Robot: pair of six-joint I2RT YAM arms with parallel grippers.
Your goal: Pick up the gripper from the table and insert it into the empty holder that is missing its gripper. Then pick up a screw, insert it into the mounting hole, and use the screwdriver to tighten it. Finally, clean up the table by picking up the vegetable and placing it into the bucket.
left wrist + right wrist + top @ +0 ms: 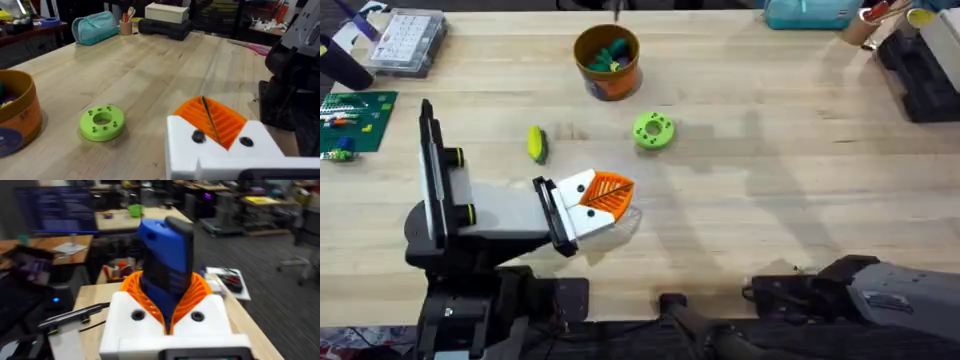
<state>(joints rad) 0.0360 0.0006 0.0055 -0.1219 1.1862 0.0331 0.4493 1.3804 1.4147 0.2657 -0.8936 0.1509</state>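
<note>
Overhead cam: high above the table [770, 200], looking down & fwd, arm bases at bottom edge. Left wrist cam: low, close over the wood, facing across toward the far clutter; shares the green disc [102, 121] [653, 130] and bucket [15, 110] [607, 60] w/ overhead. Right wrist cam: raised, faces out into the room, screwdriver [167, 260] very near the lens.

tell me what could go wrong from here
The right hand grips the blue screwdriver well away from the work, so the swing back could shift it in the pads. The left hand is shut low over the table, close to the vegetable and green disc, and a careless move could knock either. The bucket already holds items, so the vegetable might bounce out.
</note>
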